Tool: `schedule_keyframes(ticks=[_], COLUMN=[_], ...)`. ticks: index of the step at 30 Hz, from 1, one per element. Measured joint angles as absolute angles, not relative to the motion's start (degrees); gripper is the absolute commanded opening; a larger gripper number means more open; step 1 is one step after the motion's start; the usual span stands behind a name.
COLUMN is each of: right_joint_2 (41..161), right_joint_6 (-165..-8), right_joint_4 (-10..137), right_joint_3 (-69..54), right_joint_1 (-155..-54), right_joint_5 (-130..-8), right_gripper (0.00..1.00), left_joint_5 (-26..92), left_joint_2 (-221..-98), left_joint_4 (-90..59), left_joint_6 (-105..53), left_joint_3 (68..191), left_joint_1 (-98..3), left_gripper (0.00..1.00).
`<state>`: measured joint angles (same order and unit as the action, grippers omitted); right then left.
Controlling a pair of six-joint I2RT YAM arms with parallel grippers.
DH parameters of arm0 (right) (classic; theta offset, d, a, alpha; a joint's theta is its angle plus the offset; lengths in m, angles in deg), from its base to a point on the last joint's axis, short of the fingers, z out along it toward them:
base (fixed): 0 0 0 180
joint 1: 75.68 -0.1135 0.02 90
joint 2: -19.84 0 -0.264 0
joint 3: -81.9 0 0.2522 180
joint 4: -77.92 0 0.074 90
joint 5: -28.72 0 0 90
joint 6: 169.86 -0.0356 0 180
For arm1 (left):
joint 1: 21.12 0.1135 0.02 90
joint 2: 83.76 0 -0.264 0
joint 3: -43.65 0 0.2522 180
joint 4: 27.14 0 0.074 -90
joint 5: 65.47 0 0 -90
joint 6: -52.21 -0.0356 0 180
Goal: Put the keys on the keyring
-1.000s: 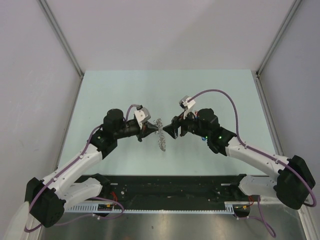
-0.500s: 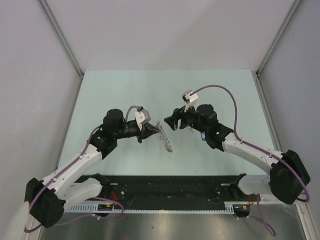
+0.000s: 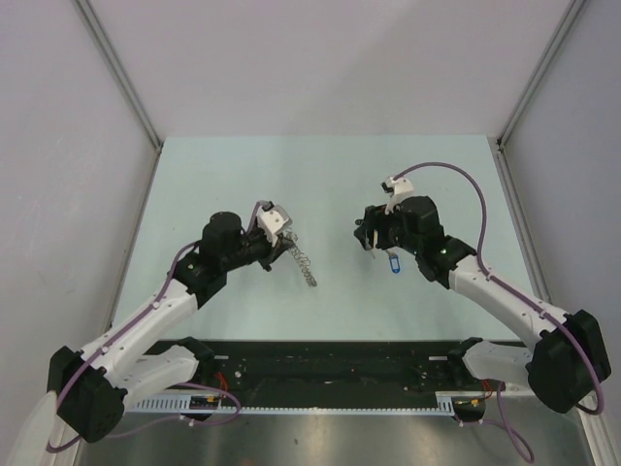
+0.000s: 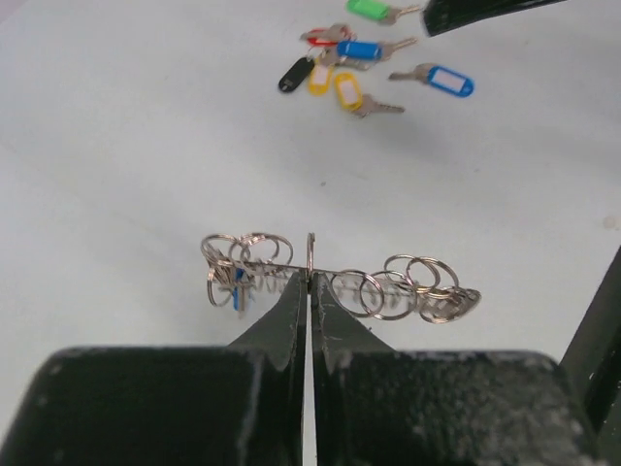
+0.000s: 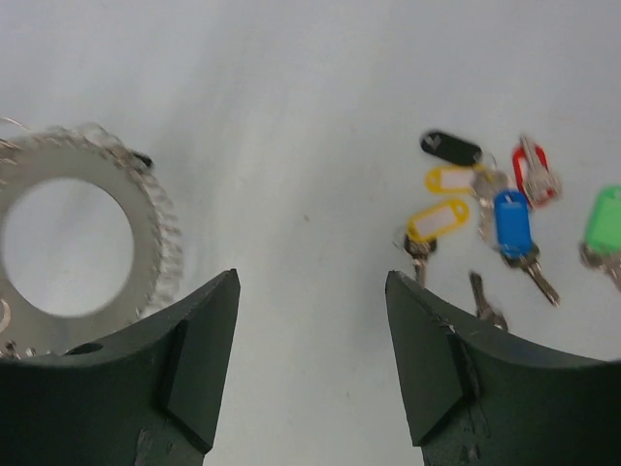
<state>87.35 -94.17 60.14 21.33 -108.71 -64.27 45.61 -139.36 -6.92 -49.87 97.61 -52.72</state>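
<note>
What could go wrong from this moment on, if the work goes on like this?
1. The left end effector pinches the keyring only at its thin rim, so the ring might twist or slip out.
2. The keys lie bunched, some touching; the open right end effector could catch several at once or push them apart.

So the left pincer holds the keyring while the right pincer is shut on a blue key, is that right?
Not quite: the right pincer is open and empty, as the right wrist view shows. The left pincer does hold the keyring.
</note>
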Motion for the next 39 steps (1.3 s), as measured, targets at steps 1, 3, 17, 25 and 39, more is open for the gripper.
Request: schedule_keyframes(ticks=[1, 3, 17, 25, 39], right_joint_2=[87.5, 88.4, 102.2, 109.9, 111.6], right_joint_6=[-94.1, -93.9, -92.7, -92.3, -94.9], right_joint_4=[58.3, 54.4, 48.8, 50.1, 45.2], right_joint_3=[21.3, 21.3, 19.6, 15.6, 15.0], right_joint_1=[-108.1, -107.1, -106.0, -105.8, -99.1], right_joint_5=[-64.0, -63.2, -61.5, -58.7, -53.3], right_gripper=[0.66, 0.65, 0.53, 0.52, 0.42], left_joint_5=[44.6, 42.0, 33.1, 31.5, 28.7], left_joint_2=[-139.4, -139.4, -138.7, -137.3, -135.6], left_joint_4=[-6.2, -4.4, 4.2, 4.3, 4.4], left_joint_6=[-49.9, -49.8, -45.7, -45.8, -45.8], left_joint_3=[97.7, 98.3, 102.6, 101.3, 100.5], left_joint_1=[-52.7, -52.7, -52.7, -52.7, -52.7], left_gripper=[0.0, 0.0, 0.0, 0.0, 0.0])
